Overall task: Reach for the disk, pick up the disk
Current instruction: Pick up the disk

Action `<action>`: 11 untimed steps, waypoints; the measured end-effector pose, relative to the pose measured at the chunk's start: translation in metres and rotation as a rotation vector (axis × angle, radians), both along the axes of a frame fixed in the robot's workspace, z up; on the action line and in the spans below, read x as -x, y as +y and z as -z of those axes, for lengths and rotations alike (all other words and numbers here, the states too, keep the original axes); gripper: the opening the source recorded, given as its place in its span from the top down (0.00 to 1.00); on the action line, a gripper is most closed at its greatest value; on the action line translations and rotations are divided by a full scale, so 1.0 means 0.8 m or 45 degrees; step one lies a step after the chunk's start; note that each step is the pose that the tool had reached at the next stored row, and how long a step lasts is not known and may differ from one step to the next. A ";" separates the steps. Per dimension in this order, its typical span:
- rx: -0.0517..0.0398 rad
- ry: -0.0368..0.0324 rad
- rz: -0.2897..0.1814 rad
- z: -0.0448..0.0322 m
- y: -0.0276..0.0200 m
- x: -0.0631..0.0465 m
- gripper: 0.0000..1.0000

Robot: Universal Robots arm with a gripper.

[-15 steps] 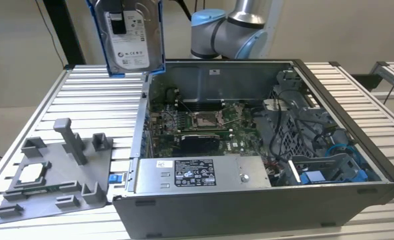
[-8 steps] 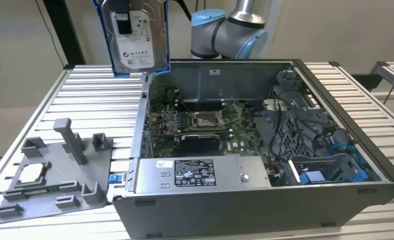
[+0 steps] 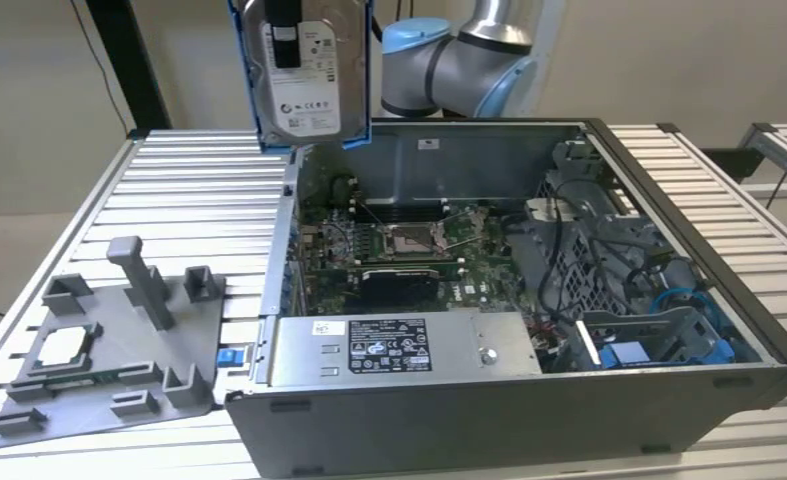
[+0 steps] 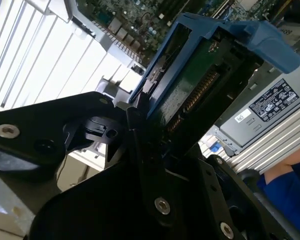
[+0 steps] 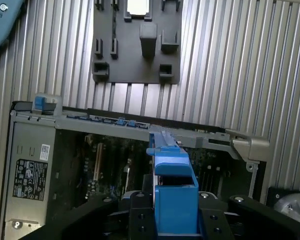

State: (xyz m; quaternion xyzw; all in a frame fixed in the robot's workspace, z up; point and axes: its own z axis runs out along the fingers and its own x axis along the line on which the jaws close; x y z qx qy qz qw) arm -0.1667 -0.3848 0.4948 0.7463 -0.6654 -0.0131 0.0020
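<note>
Looking at one disk (image 3: 310, 75) here, silver with a white label and a blue bracket down its edges, up in the air above the open computer case (image 3: 500, 425), over the case's far corner on the exterior view's left. Hanging upright, long axis vertical, label face turned toward the exterior view. Clamped in the gripper (image 3: 284, 40), shut tight on it with a black finger across the label. Inside the case, counting one grey power supply box (image 3: 393, 345) with a sticker and one motherboard (image 3: 407, 240). Beside the case on the table (image 3: 193, 180), one grey fixture plate (image 3: 100, 388) carrying one small white-topped chip (image 3: 60, 348).
</note>
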 end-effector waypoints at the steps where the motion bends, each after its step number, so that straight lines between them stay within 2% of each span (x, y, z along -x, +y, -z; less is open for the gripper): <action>1: 0.000 0.0002 0.000 0.0001 0.0000 -0.005 1.00; 11: 0.000 0.0041 0.000 0.0000 -0.0002 -0.059 1.00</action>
